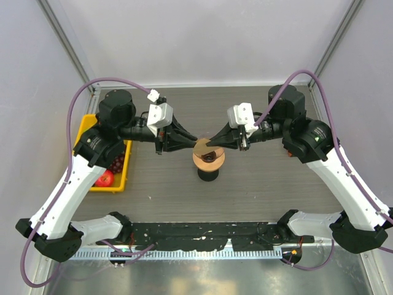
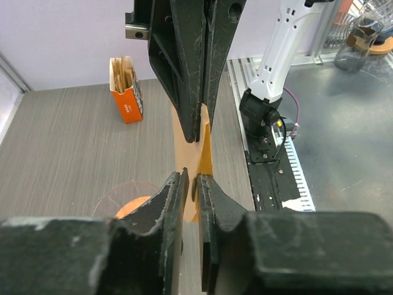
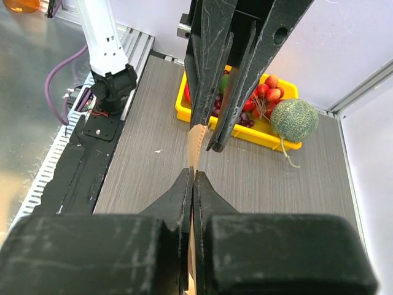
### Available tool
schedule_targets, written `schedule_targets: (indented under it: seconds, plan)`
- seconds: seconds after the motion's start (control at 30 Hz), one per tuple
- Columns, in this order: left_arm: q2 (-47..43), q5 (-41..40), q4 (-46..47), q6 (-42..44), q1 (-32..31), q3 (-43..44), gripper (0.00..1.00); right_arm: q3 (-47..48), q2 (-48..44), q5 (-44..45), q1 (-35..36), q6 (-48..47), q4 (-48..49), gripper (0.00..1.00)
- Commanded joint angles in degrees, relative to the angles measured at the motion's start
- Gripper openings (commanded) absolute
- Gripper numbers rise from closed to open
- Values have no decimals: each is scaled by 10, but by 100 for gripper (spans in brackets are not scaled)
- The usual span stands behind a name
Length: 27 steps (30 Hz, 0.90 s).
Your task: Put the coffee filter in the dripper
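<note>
Right gripper [image 1: 209, 145]: jaws pressed together, pinching one edge of the coffee filter [image 1: 201, 146]. The right wrist view shows the tan paper edge running straight into the closed fingertips.

Left gripper [image 1: 194, 139]: jaws only a sliver apart, open around the opposite edge of the same filter. The left wrist view shows the paper going in between the fingers [image 2: 175, 196].

In the top view the two grippers meet tip to tip, left coming in from 10 o'clock and right from 2 o'clock. The filter is between them, broad side showing and upright, just over the dripper [image 1: 209, 161] at its 12 o'clock rim. Cannot tell whether the paper touches the rim.

Counts:
- held filter: 1
- dripper: 1, sitting on a black base [image 1: 207, 174]
- yellow tray [image 1: 109, 188]: 1, at 9 o'clock of the dripper, well apart
- arms: 2

Only in the left wrist view: an orange box [image 2: 130, 103] with tan paper pieces sticking out of its top, standing on the table at 11 o'clock of the fingers.

Only in the right wrist view: one green melon [image 3: 293, 120] just beside the tray's end. A cluster of red fruit [image 3: 265, 92] is in the tray, too small to count.

The top view shows the tray mostly hidden under the left arm, with no melon or box in frame.
</note>
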Motion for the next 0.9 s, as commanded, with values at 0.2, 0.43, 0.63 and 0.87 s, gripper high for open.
schedule_targets:
  seconds: [0.2,0.43,0.63,0.87]
  plan:
    - [-11,-38,25,-18,-7,-10,36,18,-1,8,7,6,32,5]
    - [-7,-46,45,-31,-8,-21,32,13,-5,4,9,26,57,5]
    - [-18,-33,115,-73,-8,-61,37,6,-11,14,9,65,107,5]
    - [-31,-43,208,-144,-7,-111,40,4,-18,20,9,105,160,5]
